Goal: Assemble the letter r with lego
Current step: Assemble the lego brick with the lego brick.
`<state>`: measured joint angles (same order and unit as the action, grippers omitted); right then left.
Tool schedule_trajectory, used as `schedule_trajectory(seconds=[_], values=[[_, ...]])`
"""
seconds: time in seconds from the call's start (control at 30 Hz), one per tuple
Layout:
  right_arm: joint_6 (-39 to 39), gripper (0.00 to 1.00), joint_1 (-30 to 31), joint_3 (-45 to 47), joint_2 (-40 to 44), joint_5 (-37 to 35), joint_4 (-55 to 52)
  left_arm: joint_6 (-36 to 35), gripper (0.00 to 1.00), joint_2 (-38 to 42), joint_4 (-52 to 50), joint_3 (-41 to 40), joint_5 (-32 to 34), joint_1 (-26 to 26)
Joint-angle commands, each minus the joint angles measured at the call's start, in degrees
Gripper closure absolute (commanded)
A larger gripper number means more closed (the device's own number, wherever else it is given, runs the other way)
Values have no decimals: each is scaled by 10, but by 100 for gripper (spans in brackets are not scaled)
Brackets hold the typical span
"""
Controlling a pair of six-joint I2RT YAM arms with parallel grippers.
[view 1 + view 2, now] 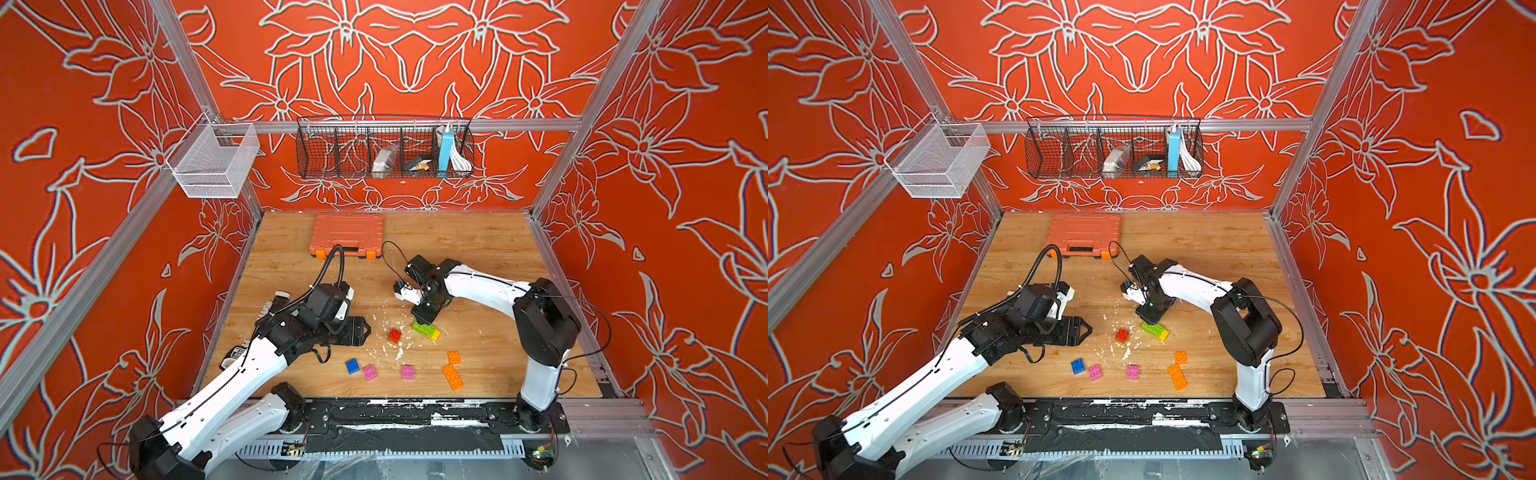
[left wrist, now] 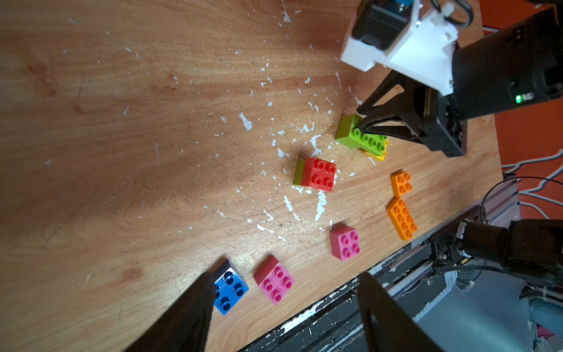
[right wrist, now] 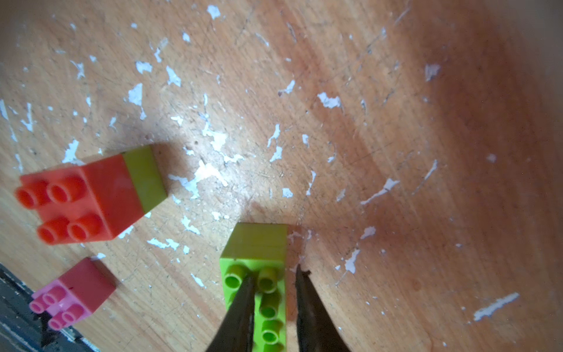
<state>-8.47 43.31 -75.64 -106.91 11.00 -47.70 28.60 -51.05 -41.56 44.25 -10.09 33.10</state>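
On the surface (image 1: 478,257), right claw (image 3: 275,274) straddles one stud row of the long green brick (image 3: 256,243), grip undeterminable; left claw (image 2: 288,275) stands open, empty.

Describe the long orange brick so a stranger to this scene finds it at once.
Take the wooden tabletop and go to its front edge, beside the right arm. There the long orange brick lies flat, studs up. Only it is both orange and long: the square orange brick just behind it is half its length.
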Motion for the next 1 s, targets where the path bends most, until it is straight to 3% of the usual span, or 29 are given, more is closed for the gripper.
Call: schedule_trajectory(seconds=[0.0,0.37,0.6,0.83,0.97], values=[[1,74,15,8,-42,-34,-39,5,25,5,-12,8,10,5],[35,77,28,43,-76,-55,-19,4,25,10,-8,5,10,9],[43,75,28,13,-78,-57,-39,-4,25,0,-12,12,10,8],[51,69,28,-68,-36,-77,-101,0,23,24,-1,1,14,8],[60,61,28,-95,-9,-70,-107,-11,22,1,-1,10,-6,14]])
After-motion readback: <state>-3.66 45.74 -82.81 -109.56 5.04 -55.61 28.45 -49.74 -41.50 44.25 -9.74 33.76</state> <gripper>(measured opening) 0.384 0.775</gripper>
